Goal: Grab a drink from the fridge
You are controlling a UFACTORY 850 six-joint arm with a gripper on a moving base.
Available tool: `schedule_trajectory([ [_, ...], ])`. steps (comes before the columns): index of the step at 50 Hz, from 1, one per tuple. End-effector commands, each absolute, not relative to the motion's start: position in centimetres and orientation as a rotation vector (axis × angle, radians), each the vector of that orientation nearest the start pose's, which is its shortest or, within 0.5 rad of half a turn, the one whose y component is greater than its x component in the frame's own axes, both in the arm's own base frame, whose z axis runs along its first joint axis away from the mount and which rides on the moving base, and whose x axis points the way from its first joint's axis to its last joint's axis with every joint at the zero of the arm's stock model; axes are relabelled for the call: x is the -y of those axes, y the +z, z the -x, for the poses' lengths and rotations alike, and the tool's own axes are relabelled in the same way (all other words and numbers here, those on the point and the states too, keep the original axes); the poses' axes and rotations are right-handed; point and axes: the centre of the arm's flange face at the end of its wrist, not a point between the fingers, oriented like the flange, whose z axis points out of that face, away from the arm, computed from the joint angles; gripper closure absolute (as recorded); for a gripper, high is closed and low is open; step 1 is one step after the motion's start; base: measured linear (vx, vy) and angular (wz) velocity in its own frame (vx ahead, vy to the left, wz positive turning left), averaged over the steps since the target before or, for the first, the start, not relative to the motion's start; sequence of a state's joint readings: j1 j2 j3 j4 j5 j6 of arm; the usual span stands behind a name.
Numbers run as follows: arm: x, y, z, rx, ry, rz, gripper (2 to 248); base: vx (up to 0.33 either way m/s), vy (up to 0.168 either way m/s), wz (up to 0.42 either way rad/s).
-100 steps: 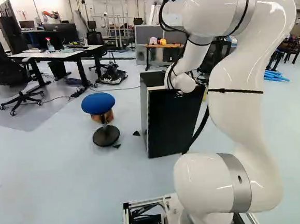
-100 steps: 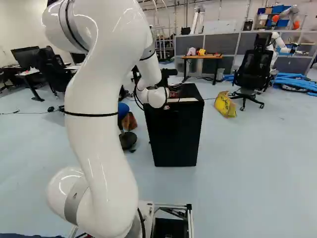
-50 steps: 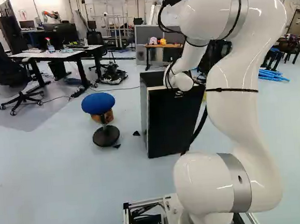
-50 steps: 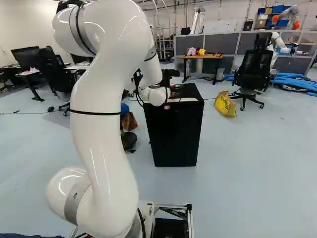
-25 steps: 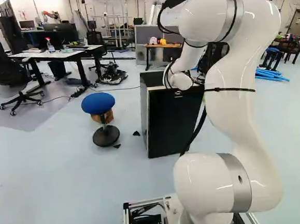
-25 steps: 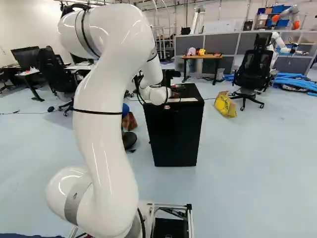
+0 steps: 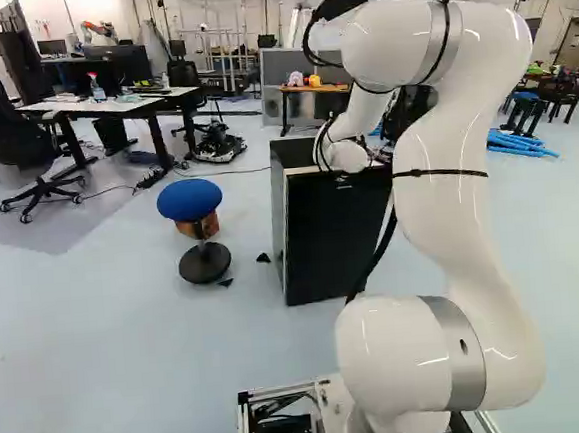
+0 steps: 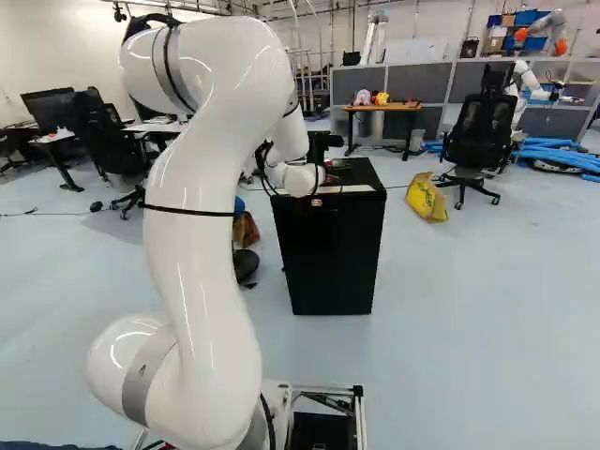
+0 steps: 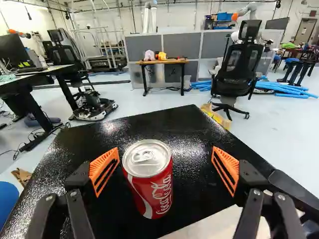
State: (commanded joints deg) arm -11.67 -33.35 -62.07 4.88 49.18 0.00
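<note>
Lining up, apparently: hand (image 9: 165,159) gaping wide around a red can (image 9: 154,191)
Wrist view: the can is standing upright on the fridge top (image 9: 192,129), nearer one finger; centring, then closing, is probably coming due. Office chair (image 9: 239,67) standing at one o'clock. Left base view: blue stool (image 7: 190,199) standing at nine o'clock from the fridge (image 7: 336,238). Right base view: yellow bag (image 8: 427,199), two o'clock.
</note>
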Motion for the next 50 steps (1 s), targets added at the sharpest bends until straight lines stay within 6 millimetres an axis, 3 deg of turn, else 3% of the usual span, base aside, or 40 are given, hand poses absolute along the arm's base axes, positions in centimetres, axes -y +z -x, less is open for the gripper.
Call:
schedule_trajectory([
  [18, 13.53, 36.83, -62.57, -0.409, -2.047, 2.536, 3, 0.0, 0.0, 0.0],
  [19, 13.53, 36.83, -62.57, -0.409, -2.047, 2.536, 22, 0.0, 0.0, 0.0],
  [23, 13.53, 36.83, -62.57, -0.409, -2.047, 2.536, 22, 0.0, 0.0, 0.0],
  [24, 13.53, 36.83, -62.57, -0.409, -2.047, 2.536, 60, 0.0, 0.0, 0.0],
  [28, 13.53, 36.83, -62.57, -0.409, -2.047, 2.536, 60, 0.0, 0.0, 0.0],
  [29, 13.53, 36.83, -62.57, -0.409, -2.047, 2.536, 98, 0.0, 0.0, 0.0],
  [33, 13.53, 36.83, -62.57, -0.409, -2.047, 2.536, 98, 0.0, 0.0, 0.0],
  [34, 13.53, 36.83, -62.57, -0.409, -2.047, 2.536, 136, 0.0, 0.0, 0.0],
  [39, 13.53, 36.83, -62.57, -0.409, -2.047, 2.536, 136, 0.0, 0.0, 0.0],
  [40, 13.53, 36.83, -62.57, -0.409, -2.047, 2.536, 152, 0.0, 0.0, 0.0],
  [50, 13.52, 37.48, -62.53, -0.408, -2.06, 2.526, 152, 0.0, 0.0, 0.0],
])
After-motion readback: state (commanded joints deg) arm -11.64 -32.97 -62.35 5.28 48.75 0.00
